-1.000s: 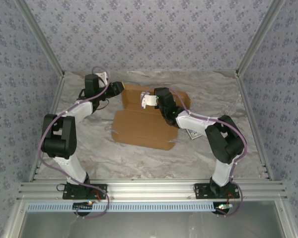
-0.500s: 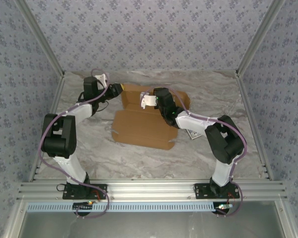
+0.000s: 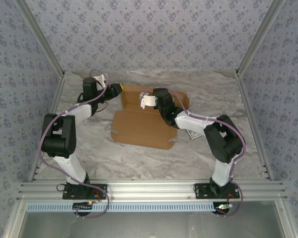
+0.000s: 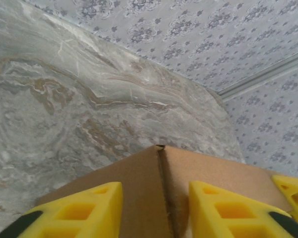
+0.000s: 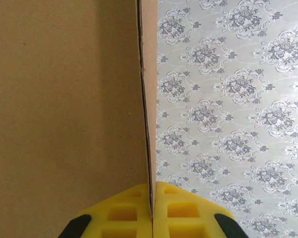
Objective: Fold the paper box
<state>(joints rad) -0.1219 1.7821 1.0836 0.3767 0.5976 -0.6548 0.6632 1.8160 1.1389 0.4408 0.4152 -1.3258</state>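
On the marble table [image 3: 139, 158], right fingers [image 5: 124, 213] pinch the paper box [image 3: 139, 126]; left fingers [image 4: 89, 208] spread.

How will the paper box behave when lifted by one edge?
Probably light: the paper box is a thin sheet. Likely fairly stiff, since the panel pinched by the right gripper stands straight. It may hinge at its creases when pushed.

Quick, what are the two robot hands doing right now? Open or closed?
Left gripper: open, fingers on either side of a corner of the paper box.
Right gripper: shut, pinching a thin upright panel of the paper box.
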